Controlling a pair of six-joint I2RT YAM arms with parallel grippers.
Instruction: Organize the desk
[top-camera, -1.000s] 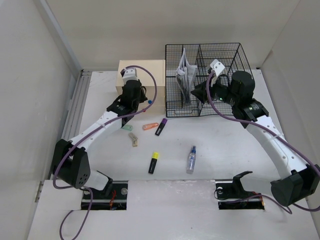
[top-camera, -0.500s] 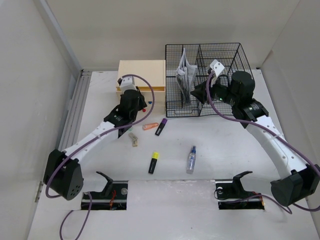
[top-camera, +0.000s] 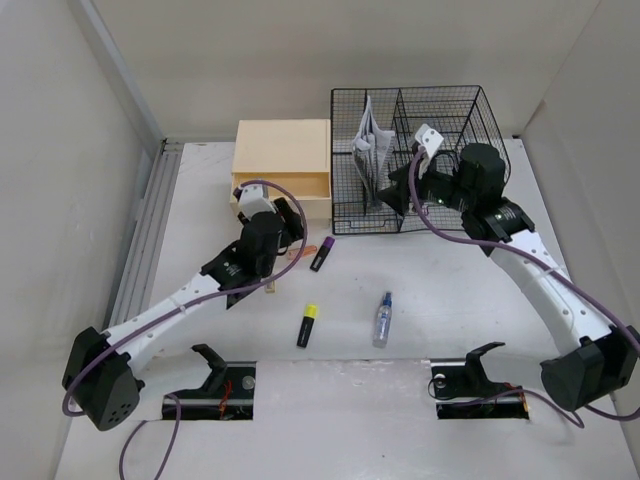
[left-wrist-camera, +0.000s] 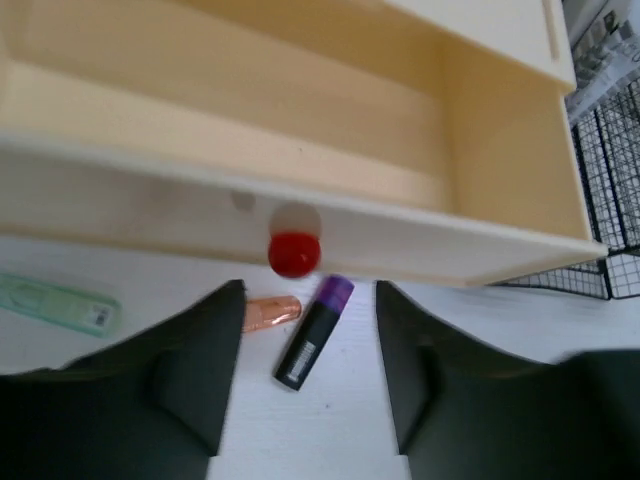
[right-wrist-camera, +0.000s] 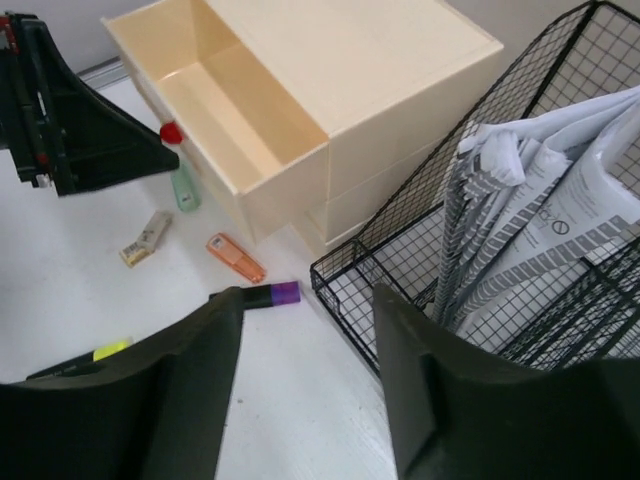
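Over the white desk (top-camera: 440, 280), the left gripper (left-wrist-camera: 308, 298) hangs part-open and empty just near the red knob (left-wrist-camera: 294, 254) of the open drawer (left-wrist-camera: 300, 140), the right gripper (right-wrist-camera: 305, 295) likewise by the wire basket (top-camera: 470, 95) at far right — best pinch the purple marker (left-wrist-camera: 312, 335) crosswise.

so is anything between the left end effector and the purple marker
Nothing visible: the purple marker lies on bare desk right ahead of the open left end effector, with the orange piece beside it, not across it.
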